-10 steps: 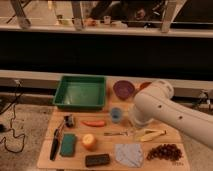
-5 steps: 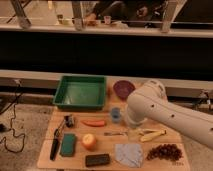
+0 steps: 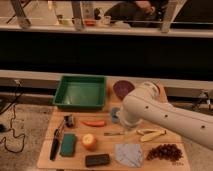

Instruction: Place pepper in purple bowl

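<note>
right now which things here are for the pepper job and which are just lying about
Job: pepper, purple bowl, hand (hidden behind the white arm, mid-table).
Lying about: green tray, orange, banana, grapes, sponge, cloth, blue cup.

The wooden bench (image 3: 46,159) carries all items directly on its top. Rear row: green tray (image 3: 80,92) at left, purple bowl (image 3: 122,88) just beside it at right. Middle row, left to right: small dark object (image 3: 69,120), pepper (image 3: 93,123) lying flat, blue cup (image 3: 115,115), thin utensil (image 3: 114,133), banana (image 3: 151,134). Front row: black-handled tool (image 3: 55,145), green sponge (image 3: 68,144), round orange fruit (image 3: 89,141), dark block (image 3: 97,160), grey cloth (image 3: 129,153), grapes (image 3: 164,151). My end effector is hidden; my white arm (image 3: 150,112) crosses above the bench's right half.
</note>
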Tool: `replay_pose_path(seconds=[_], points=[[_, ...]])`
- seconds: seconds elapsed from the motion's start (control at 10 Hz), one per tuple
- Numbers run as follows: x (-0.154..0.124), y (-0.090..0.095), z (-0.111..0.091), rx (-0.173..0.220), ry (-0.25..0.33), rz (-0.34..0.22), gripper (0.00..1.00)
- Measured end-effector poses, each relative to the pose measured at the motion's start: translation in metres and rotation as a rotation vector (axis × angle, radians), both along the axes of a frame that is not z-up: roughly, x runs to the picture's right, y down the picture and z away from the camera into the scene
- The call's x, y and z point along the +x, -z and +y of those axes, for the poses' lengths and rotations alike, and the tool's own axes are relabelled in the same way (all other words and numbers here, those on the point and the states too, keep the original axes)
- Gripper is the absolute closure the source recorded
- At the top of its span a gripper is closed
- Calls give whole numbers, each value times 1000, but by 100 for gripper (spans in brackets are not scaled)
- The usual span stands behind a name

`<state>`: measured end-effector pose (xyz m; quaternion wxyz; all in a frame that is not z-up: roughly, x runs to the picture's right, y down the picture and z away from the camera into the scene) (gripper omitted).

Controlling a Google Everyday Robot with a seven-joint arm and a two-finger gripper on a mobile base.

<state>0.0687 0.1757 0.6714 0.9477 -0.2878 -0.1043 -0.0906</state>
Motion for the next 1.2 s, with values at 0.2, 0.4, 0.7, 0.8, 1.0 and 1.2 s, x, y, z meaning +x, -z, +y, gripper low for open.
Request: replay_pose_path(seconds=[0.2,0.4,0.7,0.8,1.0,1.2], points=[[-27,-6,-2,-5,9,-18,20],[-37,-10,-7,2,16,-29,20],[-54,-22,-9,3,-22,-63,20],[-59,-27,-6,0,-44,-73,20],[-76,-43,4,-8,-74,-89,20],[-87,-56,14,-24,-95,-103,20]])
